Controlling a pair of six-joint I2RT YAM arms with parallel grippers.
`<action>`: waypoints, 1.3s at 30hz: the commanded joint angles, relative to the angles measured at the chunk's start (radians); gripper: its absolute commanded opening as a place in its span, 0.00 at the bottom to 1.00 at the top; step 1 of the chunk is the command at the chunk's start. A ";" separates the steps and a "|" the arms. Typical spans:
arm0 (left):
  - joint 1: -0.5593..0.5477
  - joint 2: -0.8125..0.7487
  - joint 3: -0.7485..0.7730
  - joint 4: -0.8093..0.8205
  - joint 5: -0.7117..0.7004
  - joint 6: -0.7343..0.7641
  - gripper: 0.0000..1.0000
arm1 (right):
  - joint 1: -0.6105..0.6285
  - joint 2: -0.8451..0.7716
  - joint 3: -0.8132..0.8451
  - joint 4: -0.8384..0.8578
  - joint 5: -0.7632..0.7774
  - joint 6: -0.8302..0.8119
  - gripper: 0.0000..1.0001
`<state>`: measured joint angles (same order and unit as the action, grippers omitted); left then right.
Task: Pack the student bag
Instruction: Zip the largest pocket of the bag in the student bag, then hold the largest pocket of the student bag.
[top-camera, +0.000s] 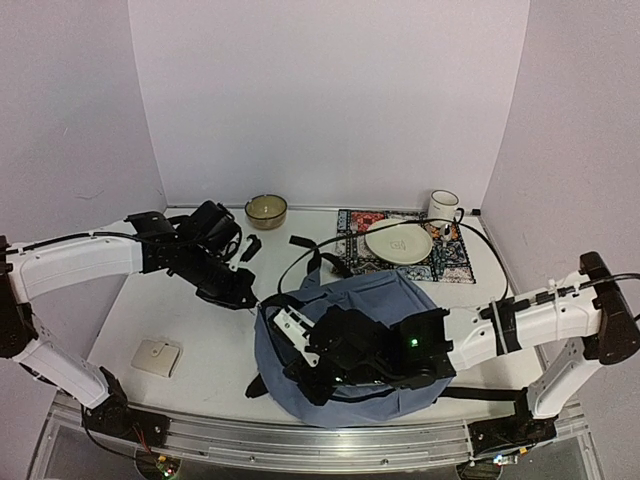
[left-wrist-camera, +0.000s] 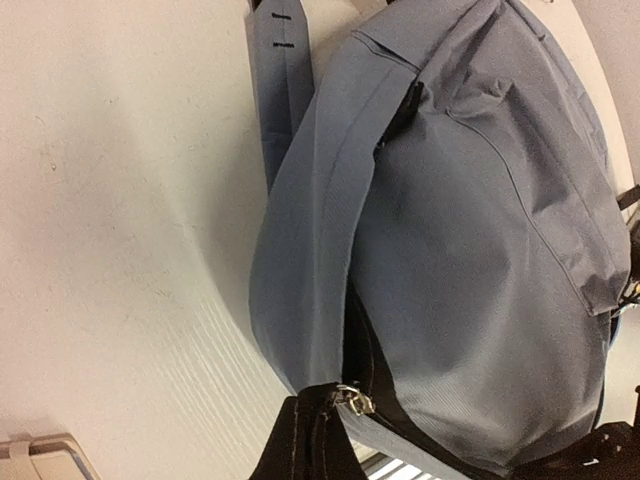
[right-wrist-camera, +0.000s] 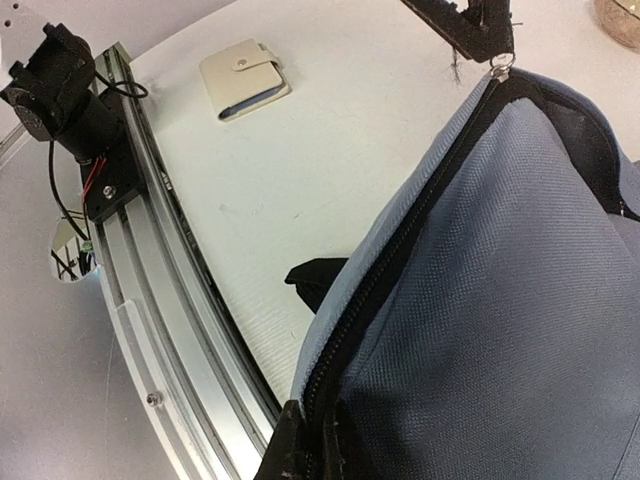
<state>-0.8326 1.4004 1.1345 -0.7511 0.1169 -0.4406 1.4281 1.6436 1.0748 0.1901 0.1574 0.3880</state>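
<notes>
The blue-grey student bag (top-camera: 385, 305) lies slumped on the white counter (top-camera: 200, 335), directly beneath both claws. The left claw (right-wrist-camera: 495, 50) is pressed together on the zipper pull (right-wrist-camera: 500, 67). The right claw (right-wrist-camera: 305, 452) appears to pinch the bag's zipper seam further along. Likely risks are the small pull slipping free, or the soft bag dragging toward the near rail (right-wrist-camera: 170, 300). Pale lilac walls (top-camera: 330, 90) enclose the counter.
</notes>
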 joint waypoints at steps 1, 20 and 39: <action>0.073 0.045 0.083 0.084 -0.241 0.031 0.00 | 0.053 -0.125 -0.088 -0.156 -0.119 -0.020 0.00; -0.057 -0.059 -0.054 0.238 0.149 -0.032 0.00 | 0.052 -0.092 0.059 -0.182 0.118 0.165 0.49; -0.137 -0.154 -0.099 0.291 0.208 -0.092 0.00 | 0.019 0.172 0.278 -0.189 0.335 0.266 0.51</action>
<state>-0.9620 1.2873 1.0126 -0.5476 0.2936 -0.5331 1.4562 1.7882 1.3092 0.0234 0.4563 0.6523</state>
